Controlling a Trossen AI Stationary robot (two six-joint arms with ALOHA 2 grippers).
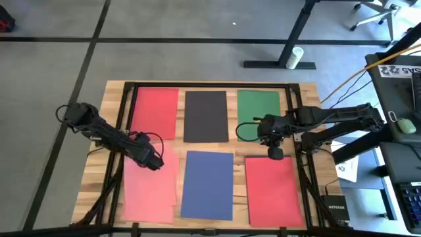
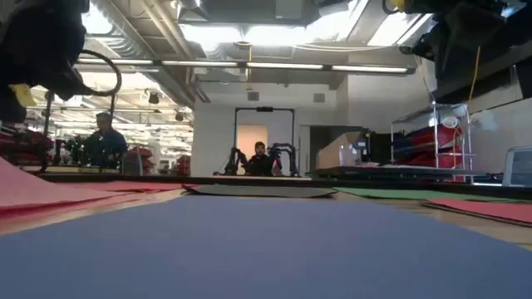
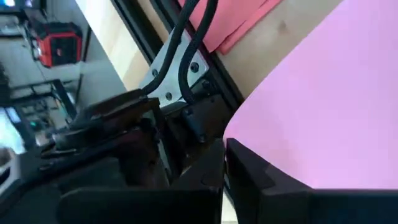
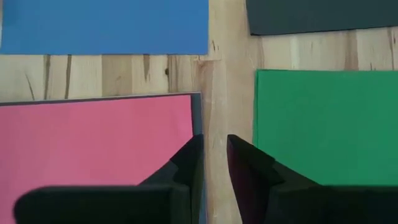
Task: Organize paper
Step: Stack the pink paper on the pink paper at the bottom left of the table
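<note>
High view shows the wooden counter (image 1: 112, 99) carrying six sheets in two rows: far row, a red sheet (image 1: 156, 112), a black sheet (image 1: 206, 116) and a green sheet (image 1: 255, 105); near row, a pink sheet (image 1: 151, 191), a blue sheet (image 1: 208, 184) and a second red sheet (image 1: 273, 187). All lie with their long axes running near to far, so the rows are roughly squared already.

The relation that counts is at the left side, between the left tool and the pink sheet. The right tool (image 1: 275, 153) hangs over the far edge of the near red sheet, at the strip of bare wood between it and the green sheet. In the right wrist view its fingers (image 4: 186, 163) stand slightly apart, holding nothing, one over the corner of the red sheet (image 4: 93, 155), the other toward the green sheet (image 4: 323, 124). Either sheet is within its reach; the red one looks nearer.

The left tool (image 1: 152, 160) sits at the far edge of the pink sheet; whether its fingers are apart or together I cannot tell. The pink sheet (image 3: 336, 99) fills only the right part of its wrist view.
</note>
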